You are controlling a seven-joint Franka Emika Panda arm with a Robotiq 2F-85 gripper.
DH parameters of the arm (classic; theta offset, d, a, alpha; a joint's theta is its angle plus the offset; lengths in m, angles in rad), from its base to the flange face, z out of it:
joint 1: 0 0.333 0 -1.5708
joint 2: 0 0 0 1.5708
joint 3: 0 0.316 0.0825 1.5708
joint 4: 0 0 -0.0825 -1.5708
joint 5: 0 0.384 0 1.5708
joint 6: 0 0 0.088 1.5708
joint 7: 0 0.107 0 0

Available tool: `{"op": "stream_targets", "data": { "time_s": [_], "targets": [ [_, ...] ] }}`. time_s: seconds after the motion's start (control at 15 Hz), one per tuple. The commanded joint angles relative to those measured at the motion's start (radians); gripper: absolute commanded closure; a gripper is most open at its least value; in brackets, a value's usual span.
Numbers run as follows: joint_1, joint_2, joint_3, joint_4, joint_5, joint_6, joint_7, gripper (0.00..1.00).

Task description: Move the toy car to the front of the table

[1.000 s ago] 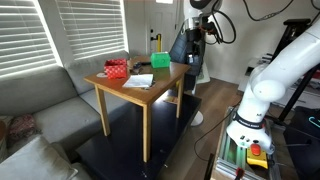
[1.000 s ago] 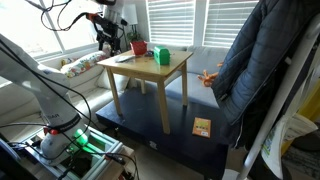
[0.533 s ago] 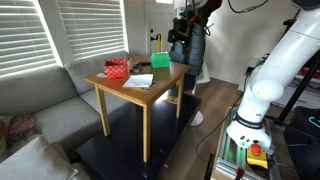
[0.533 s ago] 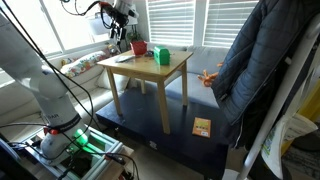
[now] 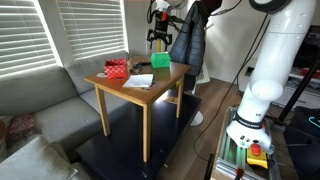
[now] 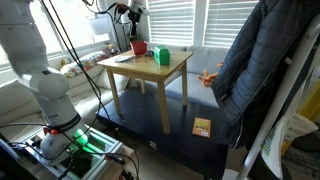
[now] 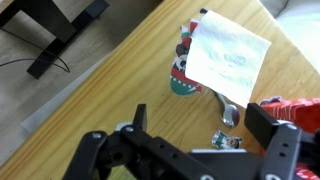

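The small wooden table (image 5: pixel 165 82) with a light-brown top shows in both exterior views (image 6: pixel 150 69) and fills the wrist view (image 7: pixel 100 90). A small green-and-white toy (image 7: pixel 228 143), possibly the toy car, lies on it next to a spoon (image 7: pixel 222 105). I cannot make it out in the exterior views. My gripper (image 7: pixel 200 113) is open and empty. It hangs high above the table's far part in both exterior views (image 5: pixel 158 36) (image 6: pixel 128 16), touching nothing.
On the table are a red object (image 5: pixel 117 68) (image 6: pixel 138 47) (image 7: pixel 292 108), a green box (image 5: pixel 160 61) (image 6: pixel 161 56) and a white napkin (image 7: pixel 230 55) (image 5: pixel 138 80) over something colourful. A dark jacket (image 6: pixel 255 60) hangs beside the table. A grey sofa (image 5: pixel 40 120) stands close by.
The arm has swung from beside the hanging jacket to above the table's far part. The gripper has stayed open. Nothing on the table has moved.
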Motion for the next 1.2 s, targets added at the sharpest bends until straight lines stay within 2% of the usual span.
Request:
{"op": "stream_targets", "data": {
  "time_s": [0.0,0.33,0.53,0.6,0.73,1.0,1.13],
  "targets": [
    [-0.002,0.125,0.009,0.130,-0.006,0.054,0.200,0.00],
    [0.027,0.209,0.007,0.160,-0.054,0.211,0.465,0.00],
    [0.054,0.236,0.002,0.160,-0.122,0.275,0.636,0.00],
    [0.026,0.213,0.016,0.131,-0.081,0.249,0.528,0.00],
    [0.037,0.227,0.017,0.135,-0.106,0.270,0.590,0.00],
    [0.038,0.230,0.016,0.142,-0.110,0.271,0.609,0.00],
    [0.041,0.260,0.008,0.180,-0.120,0.271,0.668,0.00]
  ]
}}
